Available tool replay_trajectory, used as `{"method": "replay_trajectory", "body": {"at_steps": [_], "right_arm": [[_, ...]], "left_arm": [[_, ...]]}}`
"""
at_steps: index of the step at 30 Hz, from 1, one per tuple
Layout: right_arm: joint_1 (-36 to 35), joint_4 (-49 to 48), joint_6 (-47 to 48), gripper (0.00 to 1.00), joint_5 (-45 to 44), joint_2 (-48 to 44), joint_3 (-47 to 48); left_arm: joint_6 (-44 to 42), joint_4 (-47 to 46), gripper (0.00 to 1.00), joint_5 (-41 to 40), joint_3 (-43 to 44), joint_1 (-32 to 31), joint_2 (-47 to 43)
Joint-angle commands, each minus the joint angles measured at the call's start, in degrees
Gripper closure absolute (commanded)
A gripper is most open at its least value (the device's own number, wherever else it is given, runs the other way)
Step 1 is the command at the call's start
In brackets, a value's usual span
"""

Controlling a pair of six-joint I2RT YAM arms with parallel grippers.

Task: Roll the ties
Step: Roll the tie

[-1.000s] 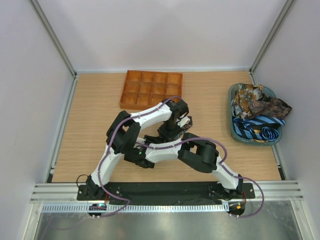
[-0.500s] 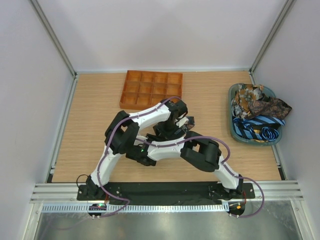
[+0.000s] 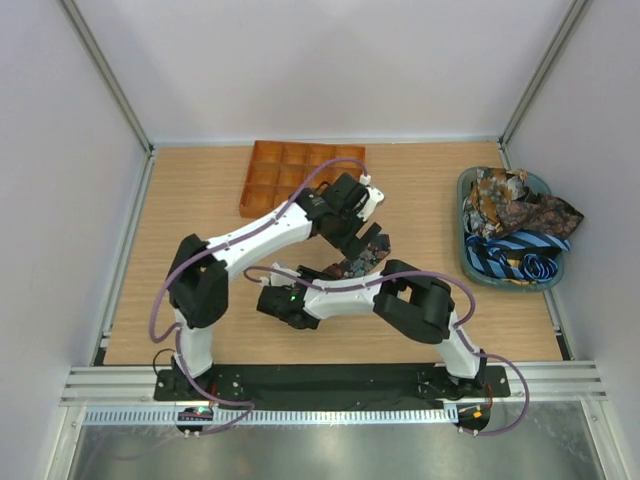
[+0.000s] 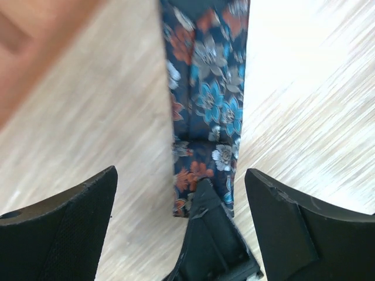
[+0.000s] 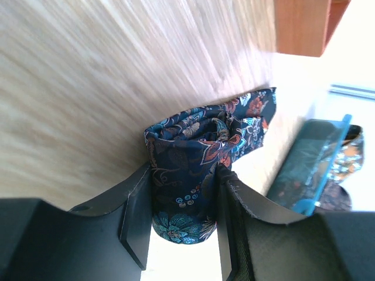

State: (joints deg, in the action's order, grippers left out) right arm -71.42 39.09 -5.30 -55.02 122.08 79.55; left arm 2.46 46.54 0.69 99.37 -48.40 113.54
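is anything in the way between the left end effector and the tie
Nothing visible: the open left end effector hangs directly over the floral tie; the right end effector grips its rolled end.

orange gridded tray (image 3: 275,165) at far middle of light wood table (image 3: 180,200), teal basin (image 3: 466,255) at the table's right edge, well apart from tray, plain white walls (image 3: 320,70), aluminium corner posts (image 3: 105,75), slotted white cable duct (image 3: 300,414), steel sheet (image 3: 330,452) along near side

White left arm (image 3: 262,233) and right arm (image 3: 340,298), black joint housings (image 3: 200,287), purple cables (image 3: 152,315) looped alongside, matte black wedge-shaped left gripper fingers (image 4: 64,234)
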Motion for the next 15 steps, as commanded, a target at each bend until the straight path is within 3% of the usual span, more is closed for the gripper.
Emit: {"method": "replay_trajectory", "body": {"at_steps": [1,9,15], "right_arm": [[0.0,-5.2,-4.5,0.73,13.1,-3.4,-3.2],[3.1,-15.9,-6.2,0.72,26.6,-13.3,-12.1],[6.4,-22.0,-7.4,0.72,36.3,-19.3,-18.2]], "left_arm": [[4.2,-12.4,0.09,-6.0,-6.2,1.2,-9.5],[12.1,-29.9,0.0,-14.7,-25.1,5.9,-29.6],[20.9,-33.6,0.0,-18.3,-34.2,11.0,-40.8]]}}
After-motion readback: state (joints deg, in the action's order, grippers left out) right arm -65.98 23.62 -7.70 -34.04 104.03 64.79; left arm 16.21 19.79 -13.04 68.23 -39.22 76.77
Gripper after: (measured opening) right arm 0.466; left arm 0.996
